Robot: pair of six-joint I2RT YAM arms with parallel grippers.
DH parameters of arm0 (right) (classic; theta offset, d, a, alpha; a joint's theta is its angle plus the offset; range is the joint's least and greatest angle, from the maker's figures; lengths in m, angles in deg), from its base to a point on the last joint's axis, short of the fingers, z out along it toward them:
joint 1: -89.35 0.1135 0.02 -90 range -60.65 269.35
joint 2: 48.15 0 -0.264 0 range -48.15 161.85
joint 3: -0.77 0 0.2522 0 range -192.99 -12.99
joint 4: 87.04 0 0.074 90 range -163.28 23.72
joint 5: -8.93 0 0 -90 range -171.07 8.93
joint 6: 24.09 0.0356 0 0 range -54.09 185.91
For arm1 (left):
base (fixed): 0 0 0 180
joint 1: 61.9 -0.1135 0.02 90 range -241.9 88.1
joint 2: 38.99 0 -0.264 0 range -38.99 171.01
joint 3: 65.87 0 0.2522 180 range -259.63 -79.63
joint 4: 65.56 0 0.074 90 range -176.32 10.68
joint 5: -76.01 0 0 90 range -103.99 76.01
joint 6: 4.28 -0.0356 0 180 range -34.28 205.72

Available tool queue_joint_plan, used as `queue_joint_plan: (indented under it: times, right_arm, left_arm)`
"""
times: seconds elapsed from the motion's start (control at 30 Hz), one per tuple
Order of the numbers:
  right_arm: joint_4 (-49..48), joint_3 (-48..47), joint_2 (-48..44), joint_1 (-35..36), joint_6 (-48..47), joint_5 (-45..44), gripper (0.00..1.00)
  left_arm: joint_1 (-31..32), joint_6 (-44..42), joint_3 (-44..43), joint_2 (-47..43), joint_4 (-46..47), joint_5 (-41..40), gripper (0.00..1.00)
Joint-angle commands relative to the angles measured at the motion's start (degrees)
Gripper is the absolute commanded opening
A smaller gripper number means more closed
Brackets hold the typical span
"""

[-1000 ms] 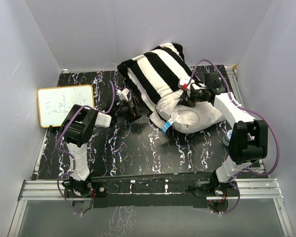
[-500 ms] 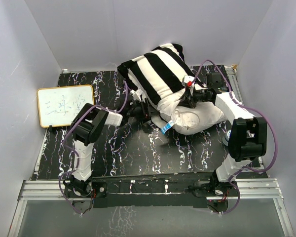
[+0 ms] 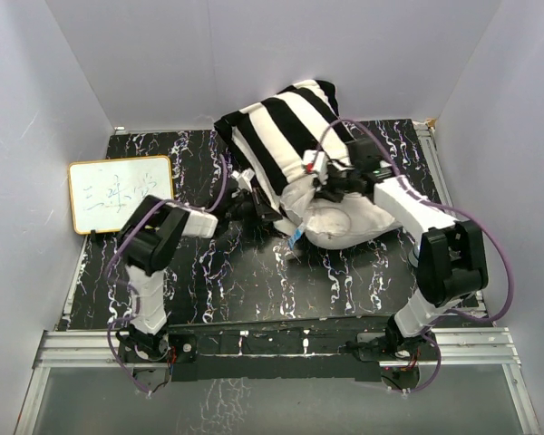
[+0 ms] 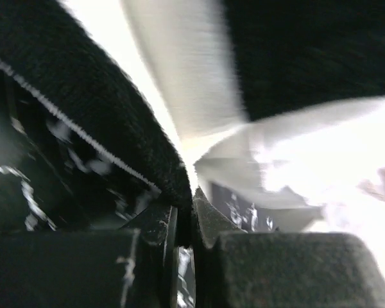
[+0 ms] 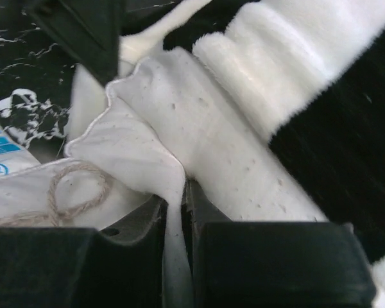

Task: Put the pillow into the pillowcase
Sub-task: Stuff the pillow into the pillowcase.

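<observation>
The black-and-white striped pillowcase (image 3: 276, 136) lies bunched at the back of the table, with the white pillow (image 3: 349, 222) partly inside it and its near end sticking out. At the left of the pillowcase mouth, my left gripper (image 3: 254, 205) is shut on the pillowcase's edge. The left wrist view shows my left gripper (image 4: 186, 206) pinching a black stripe of the pillowcase (image 4: 83, 96). My right gripper (image 3: 323, 181) sits on top of the pillow. In the right wrist view, my right gripper (image 5: 177, 200) is shut on a fold of the pillow (image 5: 199, 128), beside the pillowcase (image 5: 295, 45).
A small whiteboard (image 3: 120, 193) with writing stands at the table's left edge. White walls close in on three sides. A blue label (image 5: 0, 149) and a twine loop (image 5: 77, 186) hang at the pillow's end. The black marbled tabletop (image 3: 254, 281) shows in front.
My left gripper moved right to the pillowcase mouth and shut on its edge. The right arm swung left, and the pillow shifted left with it.
</observation>
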Motion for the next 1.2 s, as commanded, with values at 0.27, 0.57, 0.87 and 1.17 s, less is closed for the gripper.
queue_joint_plan:
  times: [0.27,0.57,0.87,1.17]
  right_arm:
    - [-30.97,-6.33,12.54,14.63,6.04,-57.09,0.08]
    - [-26.92,-9.16,15.87,12.29,22.11,-44.59,0.08]
    - [-1.47,-5.07,8.67,11.27,8.46,6.15,0.63]
    - [22.31,-10.70,-12.06,7.56,-8.58,7.06,0.85]
  left_arm:
    - [9.84,1.65,6.28,-39.32,-16.72,9.96,0.00]
    - [16.88,15.42,10.45,-49.78,-3.56,8.85,0.00]
    - [16.02,19.15,20.51,-37.28,9.09,4.21,0.00]
    - [11.95,20.69,24.44,-31.32,14.00,6.56,0.00]
